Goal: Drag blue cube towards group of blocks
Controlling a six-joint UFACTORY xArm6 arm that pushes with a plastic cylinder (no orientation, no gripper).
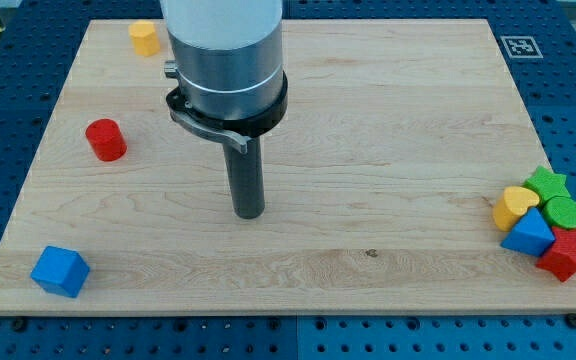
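The blue cube (60,271) sits alone near the board's bottom left corner. The group of blocks is at the right edge: a yellow heart (514,206), a green star (546,182), a green cylinder (566,212), a blue triangular block (530,234) and a red block (566,254), all touching. My tip (249,213) rests on the board near the middle, well to the right of and above the blue cube, far left of the group.
A red cylinder (106,140) stands at the left side. A yellow block (144,38) lies near the top left edge. The wooden board (368,120) lies on a blue perforated table, with a marker tag (519,46) at its top right corner.
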